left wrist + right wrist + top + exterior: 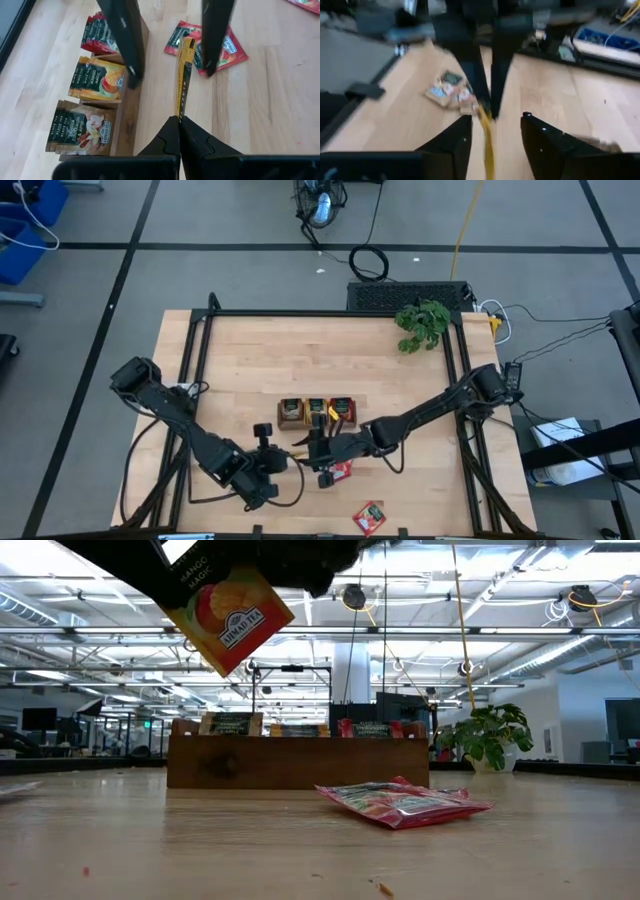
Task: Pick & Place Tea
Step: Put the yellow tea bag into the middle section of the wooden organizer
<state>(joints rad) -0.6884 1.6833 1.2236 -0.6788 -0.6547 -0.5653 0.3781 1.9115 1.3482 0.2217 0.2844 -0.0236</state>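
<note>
Orange sachet (182, 75) — L tool (178, 122), likely pinched

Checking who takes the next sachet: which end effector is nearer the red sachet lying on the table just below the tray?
Right. The right end effector hangs beside the red sachet, fingers open around the orange sachet. The left end effector, shut on that orange sachet, sits farther left.

Two dark jointed arms (black cables)

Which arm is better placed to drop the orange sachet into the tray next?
Right. The left gripper is shut on the orange sachet, held edge-up beside the tray. The right gripper is closing around the sachet to take it over.
</note>
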